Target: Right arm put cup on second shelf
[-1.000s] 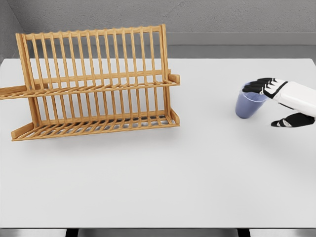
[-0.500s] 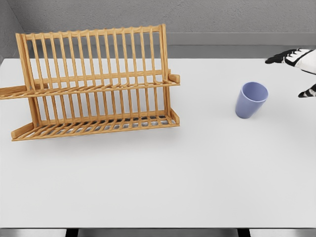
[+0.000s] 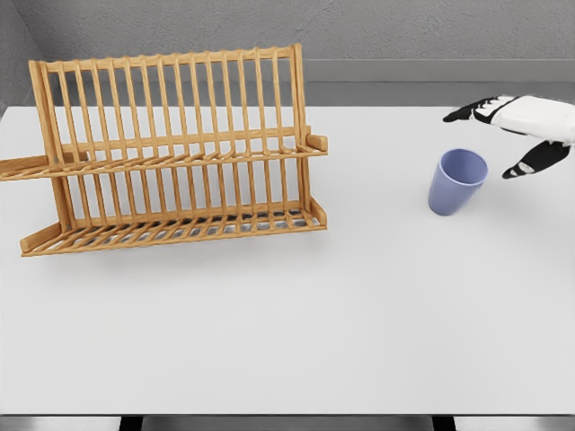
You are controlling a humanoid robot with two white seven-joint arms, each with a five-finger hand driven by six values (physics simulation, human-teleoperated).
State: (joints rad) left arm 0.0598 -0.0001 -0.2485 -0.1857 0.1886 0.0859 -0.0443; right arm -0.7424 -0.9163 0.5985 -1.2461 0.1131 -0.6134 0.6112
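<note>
One right hand (image 3: 519, 126) entering from the right edge, fingers and thumb spread apart and holding nothing, poised just above and right of one blue cup (image 3: 456, 181) without touching it, cup upright on the white table (image 3: 359, 305), well apart from one two-tier wooden dish rack (image 3: 175, 148) at left.

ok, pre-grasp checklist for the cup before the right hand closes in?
1. Cup standing on the table, mouth up, slightly tilted: ok.
2. Right hand open, fingers spread: ok.
3. Hand around the cup: not ok, it hovers up and to the right, apart from it.
4. Path from cup to dish rack free of objects: ok.
5. Upper shelf of the rack free of objects: ok.
6. Left arm: cannot tell, out of view.
</note>
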